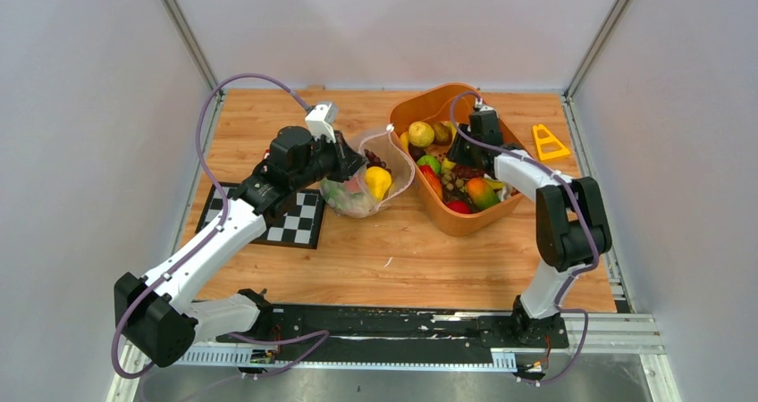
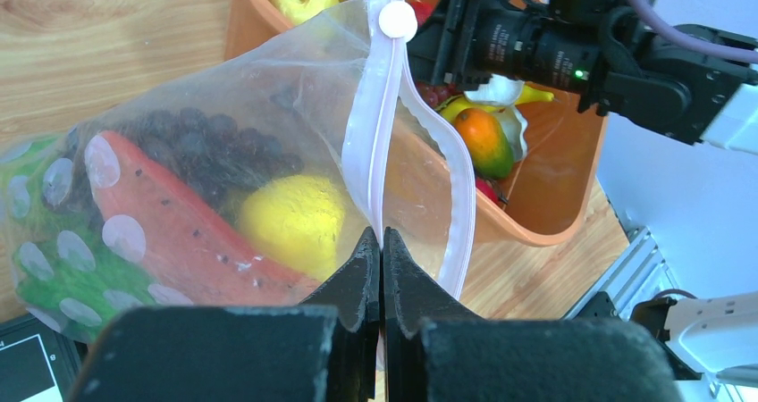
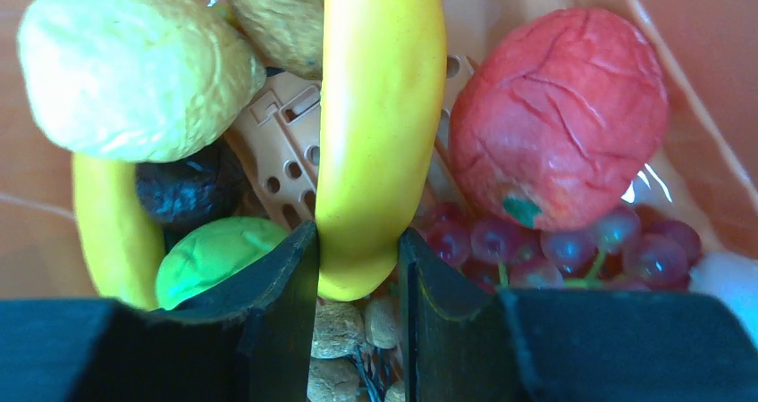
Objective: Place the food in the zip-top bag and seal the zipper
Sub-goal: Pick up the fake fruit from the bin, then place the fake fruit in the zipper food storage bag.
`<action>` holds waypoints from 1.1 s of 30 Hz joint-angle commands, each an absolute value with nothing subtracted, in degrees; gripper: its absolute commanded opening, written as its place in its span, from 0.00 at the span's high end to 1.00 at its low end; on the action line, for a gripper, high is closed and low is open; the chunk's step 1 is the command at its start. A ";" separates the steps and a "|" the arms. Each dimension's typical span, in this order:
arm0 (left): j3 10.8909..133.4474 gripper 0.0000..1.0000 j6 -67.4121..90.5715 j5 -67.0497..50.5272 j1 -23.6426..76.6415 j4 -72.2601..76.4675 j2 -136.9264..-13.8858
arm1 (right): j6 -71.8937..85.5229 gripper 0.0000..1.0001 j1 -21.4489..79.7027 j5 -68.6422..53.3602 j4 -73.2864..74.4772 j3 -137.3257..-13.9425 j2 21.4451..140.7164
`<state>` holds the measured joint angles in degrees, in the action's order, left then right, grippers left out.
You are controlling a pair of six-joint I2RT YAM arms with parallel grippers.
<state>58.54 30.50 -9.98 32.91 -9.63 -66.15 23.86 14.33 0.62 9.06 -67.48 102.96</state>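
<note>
The clear zip-top bag (image 2: 223, 107) lies tilted beside the orange basket (image 1: 465, 223). It holds a watermelon slice (image 2: 170, 223), a lemon (image 2: 290, 223), dark grapes (image 2: 206, 147) and something green (image 2: 36, 241). My left gripper (image 2: 382, 241) is shut on the zipper (image 2: 380, 107) at the bag's mouth, which gapes toward the basket. My right gripper (image 3: 357, 259) reaches down into the basket, both fingers pressed against the sides of a yellow banana (image 3: 380, 107). In the top view the left gripper (image 1: 347, 165) is at the bag (image 1: 371, 188) and the right gripper (image 1: 465, 152) is over the basket's food.
The basket also holds a red fruit (image 3: 559, 116), a pale yellow fruit (image 3: 125, 71), red grapes (image 3: 554, 241) and a green piece (image 3: 214, 255). A checkerboard (image 1: 290, 219) lies under the left arm. A yellow triangular piece (image 1: 548, 143) sits at the back right.
</note>
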 commanded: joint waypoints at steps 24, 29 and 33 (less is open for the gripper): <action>58.97 1.00 30.26 -10.66 32.92 -7.21 -65.78 | 20.94 0.89 14.24 -30.67 4.52 -57.93 68.60; 59.50 1.00 30.25 -10.93 32.89 -7.17 -66.66 | 22.82 0.89 14.64 -48.97 1.84 -59.55 69.81; 59.66 1.00 30.56 -11.41 32.96 -6.92 -67.12 | 15.59 0.89 15.81 -54.14 12.22 -63.86 71.20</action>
